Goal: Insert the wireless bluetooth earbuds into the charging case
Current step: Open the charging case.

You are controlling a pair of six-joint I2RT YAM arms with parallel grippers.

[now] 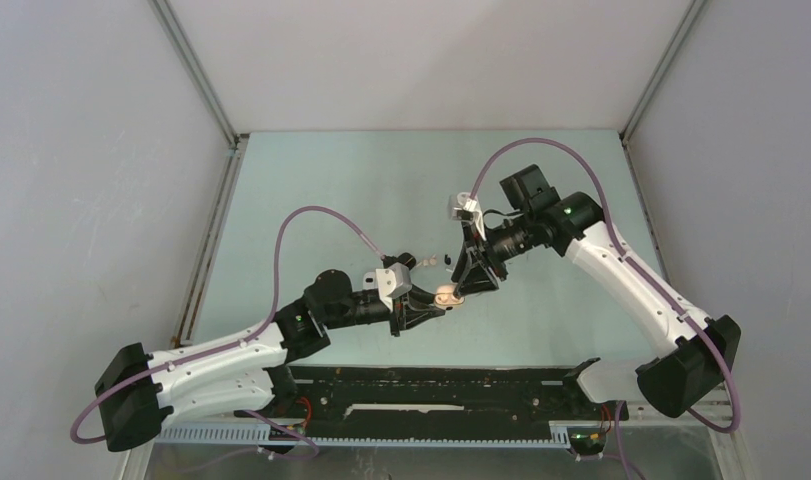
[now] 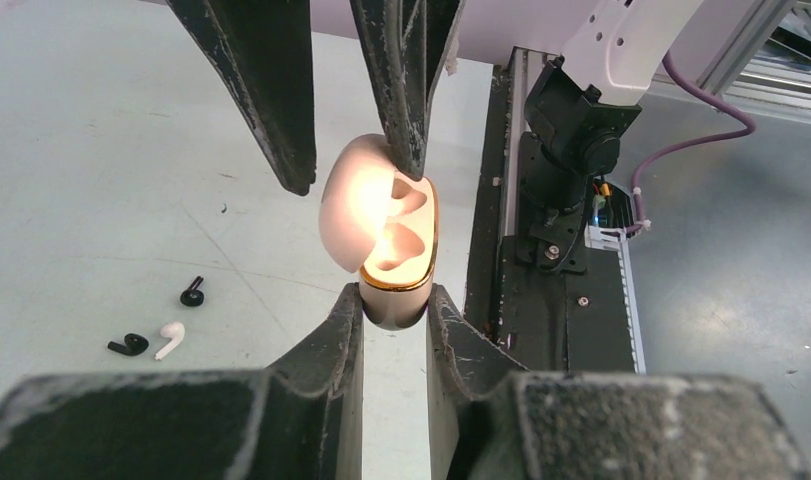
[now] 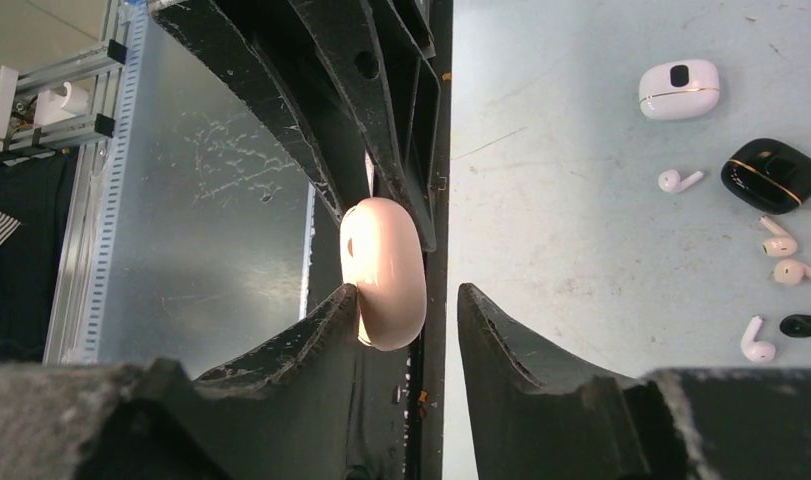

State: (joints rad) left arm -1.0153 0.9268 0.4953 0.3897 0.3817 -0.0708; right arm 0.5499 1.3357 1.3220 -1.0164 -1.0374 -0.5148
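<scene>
Gleaming beige pebble-shaped case, gold-rimmed, smooth

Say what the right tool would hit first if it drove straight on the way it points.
The open beige charging case clamped in the left tool; it sits at the fingertips of the right tool, possibly touching.

No legible text, labels, brands or numbers in any view; nothing readable on the charging case either.

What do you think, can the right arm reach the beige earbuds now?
Probably yes: its tool stands open around the case, gripping nothing, and the beige earbuds lie uncovered on the table.
</scene>
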